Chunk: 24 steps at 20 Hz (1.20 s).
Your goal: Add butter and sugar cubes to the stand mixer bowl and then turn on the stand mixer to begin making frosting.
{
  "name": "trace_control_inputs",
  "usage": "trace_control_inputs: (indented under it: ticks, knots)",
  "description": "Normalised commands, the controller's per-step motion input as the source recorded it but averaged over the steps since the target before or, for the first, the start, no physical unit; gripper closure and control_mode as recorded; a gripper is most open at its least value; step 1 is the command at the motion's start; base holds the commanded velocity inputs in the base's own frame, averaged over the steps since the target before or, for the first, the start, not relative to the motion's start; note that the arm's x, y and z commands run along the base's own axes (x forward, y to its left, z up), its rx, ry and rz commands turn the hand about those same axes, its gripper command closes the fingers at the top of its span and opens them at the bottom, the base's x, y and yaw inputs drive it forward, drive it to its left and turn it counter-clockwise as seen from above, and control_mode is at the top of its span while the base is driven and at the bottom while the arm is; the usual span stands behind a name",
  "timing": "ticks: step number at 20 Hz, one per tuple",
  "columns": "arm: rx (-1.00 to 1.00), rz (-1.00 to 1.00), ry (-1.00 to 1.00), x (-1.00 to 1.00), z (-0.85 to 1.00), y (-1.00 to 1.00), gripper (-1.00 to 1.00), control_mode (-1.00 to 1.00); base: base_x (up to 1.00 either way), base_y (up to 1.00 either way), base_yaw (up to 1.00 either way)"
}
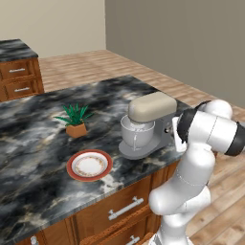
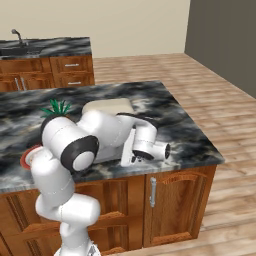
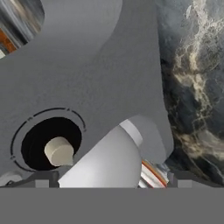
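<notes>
My hand (image 2: 131,150), jaws spread wide and gripping nothing, sits pressed against the stand mixer (image 1: 152,125) on the worktop (image 1: 33,143), facing its dark-ringed knob (image 3: 58,151), probably to switch it on; the plate (image 1: 89,165) lies bare.

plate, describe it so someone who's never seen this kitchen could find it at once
On the dark marble island counter, look near the front edge, left of the grey stand mixer. The plate lies flat there, just in front of a small potted plant. It is the one round, red-rimmed thing with a pale patterned middle.
</notes>
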Motion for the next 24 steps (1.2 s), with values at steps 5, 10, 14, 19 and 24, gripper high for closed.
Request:
trace_control_inputs:
  ticks: [5, 10, 14, 19, 24]
  knots:
    - [0.0, 0.0, 0.0, 0.17, -0.77, -0.39, -1.0, -1.0, 0.0, 0.0, 0.0]
    - [-0.02, 0.0, 0.0, 0.19, -0.86, -0.37, -1.0, -1.0, 0.0, 0.0, 0.0]
    - [-0.11, 0.0, 0.0, 0.02, -0.91, -0.03, -1.0, -1.0, 0.0, 0.0, 0.0]
    - [0.01, 0.0, -0.06, -0.07, -0.16, -0.02, -1.0, -1.0, 0.0, 0.0, 0.0]
    - [0.01, 0.0, -0.03, -0.19, 0.07, 0.31, -1.0, -1.0, 0.0, 0.0, 0.0]
